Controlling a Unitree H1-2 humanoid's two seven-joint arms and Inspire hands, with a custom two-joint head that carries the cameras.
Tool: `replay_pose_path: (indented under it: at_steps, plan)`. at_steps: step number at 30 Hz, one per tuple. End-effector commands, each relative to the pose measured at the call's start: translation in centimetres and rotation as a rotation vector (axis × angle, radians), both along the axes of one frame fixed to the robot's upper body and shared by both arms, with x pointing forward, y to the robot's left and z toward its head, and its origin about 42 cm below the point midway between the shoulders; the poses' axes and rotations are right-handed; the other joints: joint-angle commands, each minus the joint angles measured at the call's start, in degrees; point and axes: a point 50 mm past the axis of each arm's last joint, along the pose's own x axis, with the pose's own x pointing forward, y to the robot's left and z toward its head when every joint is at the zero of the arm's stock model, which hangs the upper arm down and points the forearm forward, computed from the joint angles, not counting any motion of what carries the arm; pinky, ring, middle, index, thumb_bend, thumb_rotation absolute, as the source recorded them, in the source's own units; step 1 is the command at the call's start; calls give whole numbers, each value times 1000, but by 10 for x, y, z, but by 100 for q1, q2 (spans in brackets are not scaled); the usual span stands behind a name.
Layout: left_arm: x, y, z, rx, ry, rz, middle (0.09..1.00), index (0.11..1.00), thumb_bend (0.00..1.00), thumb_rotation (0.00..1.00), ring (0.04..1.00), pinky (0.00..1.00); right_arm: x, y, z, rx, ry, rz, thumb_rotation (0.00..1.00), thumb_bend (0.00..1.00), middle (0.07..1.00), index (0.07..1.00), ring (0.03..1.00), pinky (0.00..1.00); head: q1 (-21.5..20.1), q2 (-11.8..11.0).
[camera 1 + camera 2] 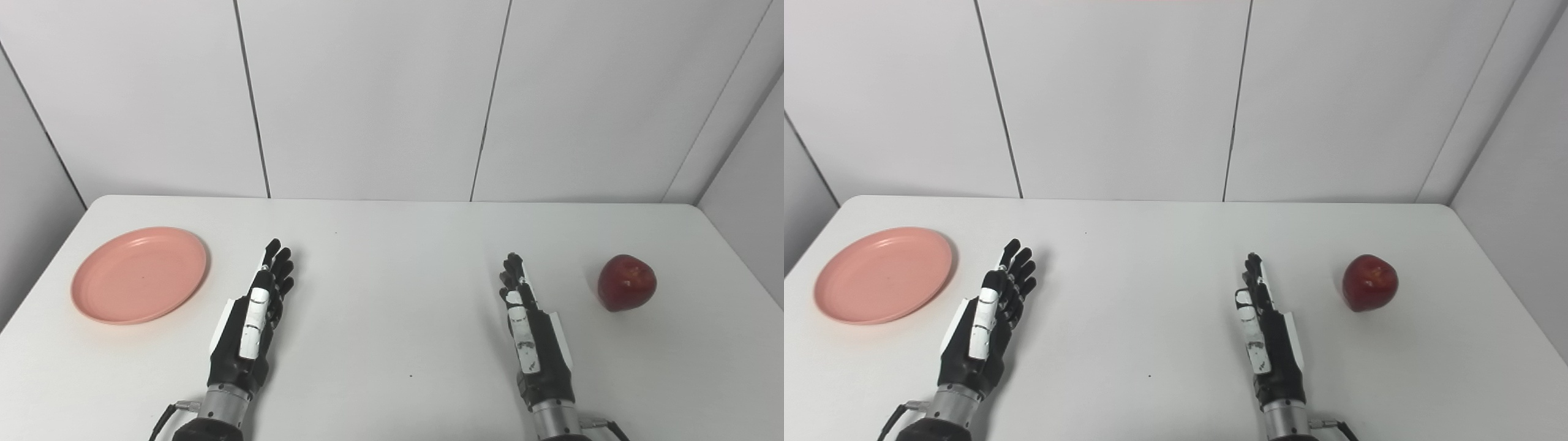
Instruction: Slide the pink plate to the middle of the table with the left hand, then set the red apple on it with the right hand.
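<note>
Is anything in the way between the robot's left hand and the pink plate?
No. Only bare white table lies between the left hand and the pink plate, and the path to the middle looks bare too.

There are no words, numbers, labels or signs to read in either view. The pink plate point(139, 274) is plain, the red apple point(626, 283) has no sticker, and the white worktop point(392, 257) and the wall behind it carry no writing. The white patches on the hands show no letters.
</note>
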Motion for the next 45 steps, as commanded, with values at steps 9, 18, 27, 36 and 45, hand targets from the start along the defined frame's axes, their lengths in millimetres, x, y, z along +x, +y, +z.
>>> replay_pose_path:
  at_steps: [9,18,27,36,45]
  plan:
    - [11,-10,12,21,-23,-12,1000,1000,664,1000,1000,1000,14,-5,16,-9,-76,29,1000,633,992,996,991,1000,376,-127]
    - [9,-21,22,6,-46,-62,1000,1000,684,1000,1000,1000,16,-30,12,-11,-93,56,1000,660,1000,1000,1000,1000,1566,-413]
    - [19,0,60,50,-132,-16,1000,1000,698,1000,1000,1000,18,-45,6,-4,-85,58,1000,675,1000,1000,1000,1000,2031,-587]
    - [26,28,82,85,-164,63,1000,1000,735,1000,1000,1000,20,-51,7,11,-89,45,1000,660,1000,1000,1000,1000,2128,-686]
    - [37,69,88,240,-175,128,1000,1000,754,1000,1000,1000,20,-54,7,18,-84,53,998,659,1000,1000,1000,1000,2212,-766]
